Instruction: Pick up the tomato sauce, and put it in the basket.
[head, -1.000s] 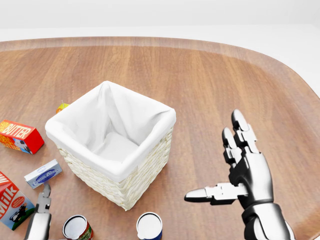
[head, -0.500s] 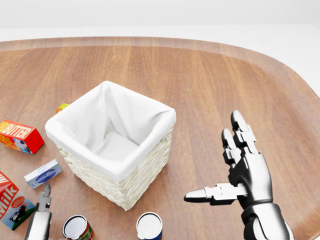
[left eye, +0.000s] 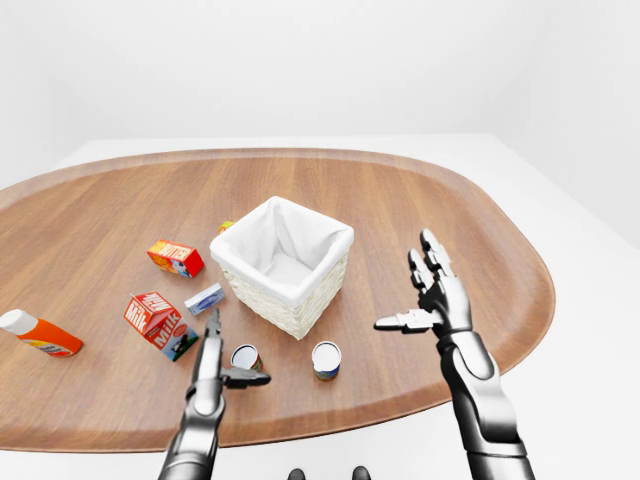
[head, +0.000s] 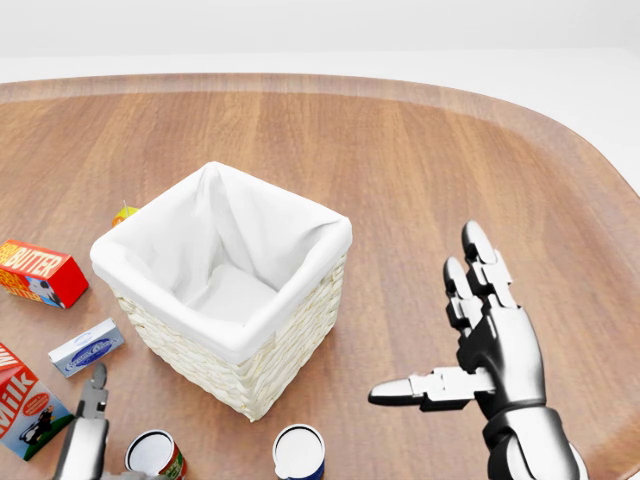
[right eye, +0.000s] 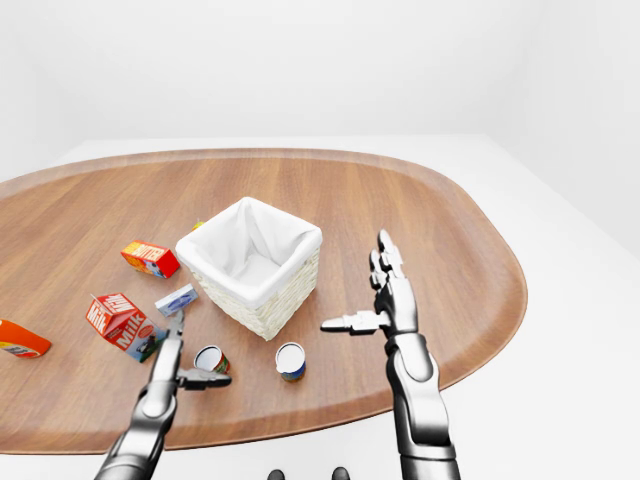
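Inside, basket (head: 250, 340) white-lined, nothing visible; left robot hand (left eye: 225, 365) and right robot hand (head: 455, 335) fingers spread.

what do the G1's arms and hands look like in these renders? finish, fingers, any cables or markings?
Both the left hand and right hand are glossy silver-chrome metal with dark joints. Each has three segmented fingers with rounded tips. The forearms are smooth, rounded chrome tubes. No cables, markings or sleeves are visible.
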